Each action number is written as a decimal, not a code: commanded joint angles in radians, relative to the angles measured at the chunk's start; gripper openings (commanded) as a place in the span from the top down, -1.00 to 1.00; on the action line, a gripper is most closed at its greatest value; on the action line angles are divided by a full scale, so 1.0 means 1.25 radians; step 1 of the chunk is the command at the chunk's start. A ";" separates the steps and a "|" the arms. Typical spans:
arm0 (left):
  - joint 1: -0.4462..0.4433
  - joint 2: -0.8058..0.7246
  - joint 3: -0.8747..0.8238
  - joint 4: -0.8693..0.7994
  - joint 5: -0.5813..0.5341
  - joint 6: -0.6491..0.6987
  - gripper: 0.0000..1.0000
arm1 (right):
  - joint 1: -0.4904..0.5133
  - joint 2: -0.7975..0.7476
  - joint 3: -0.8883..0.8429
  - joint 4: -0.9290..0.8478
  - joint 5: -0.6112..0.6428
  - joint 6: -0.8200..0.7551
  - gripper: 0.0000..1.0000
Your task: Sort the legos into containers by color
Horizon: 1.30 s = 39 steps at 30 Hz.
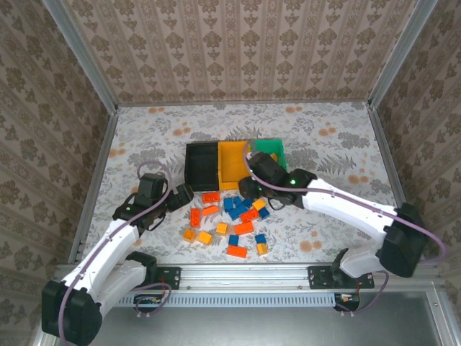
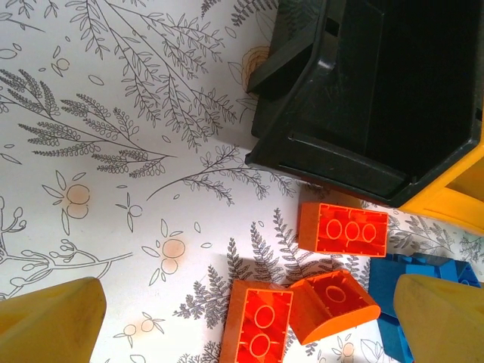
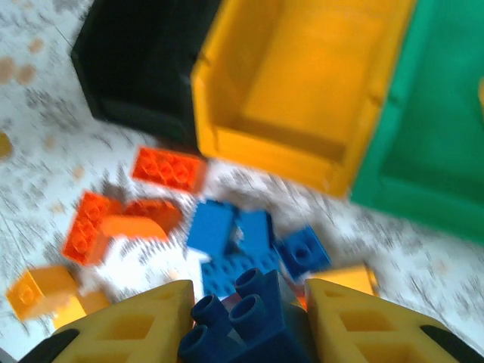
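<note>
1. Loose legos (image 1: 234,229) lie scattered on the near side of the yellow bin (image 1: 232,164).
2. Left gripper (image 2: 242,314): jaws wide apart, over red bricks (image 2: 342,228), near-left of that bin.
3. Right gripper (image 3: 248,291): clamped on a blue brick (image 3: 238,325), just before the yellow bin.
4. Black bin (image 1: 202,164) is joined on its left, green bin (image 1: 274,149) on its right.

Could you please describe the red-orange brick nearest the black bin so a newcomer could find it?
Find the row of three joined bins on the table and take the black bin at its left end. Just before its near wall lies a rectangular red-orange brick. It lies alone, nearest the bin, whereas the two red-orange bricks farther from it touch each other.
</note>
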 commanded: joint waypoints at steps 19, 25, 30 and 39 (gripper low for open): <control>-0.025 0.026 -0.013 0.000 -0.005 0.062 -0.99 | -0.118 0.461 0.383 0.010 0.003 0.047 -0.32; -0.100 0.117 0.021 0.005 -0.027 0.117 -0.98 | -0.118 0.390 0.313 0.053 -0.003 0.053 -0.42; -0.170 0.195 0.044 -0.007 -0.089 0.141 -0.68 | -0.122 0.340 0.236 0.078 0.002 0.059 -0.43; -0.249 0.250 0.051 -0.042 -0.147 0.142 -0.52 | -0.147 0.285 0.161 0.115 0.000 0.072 -0.43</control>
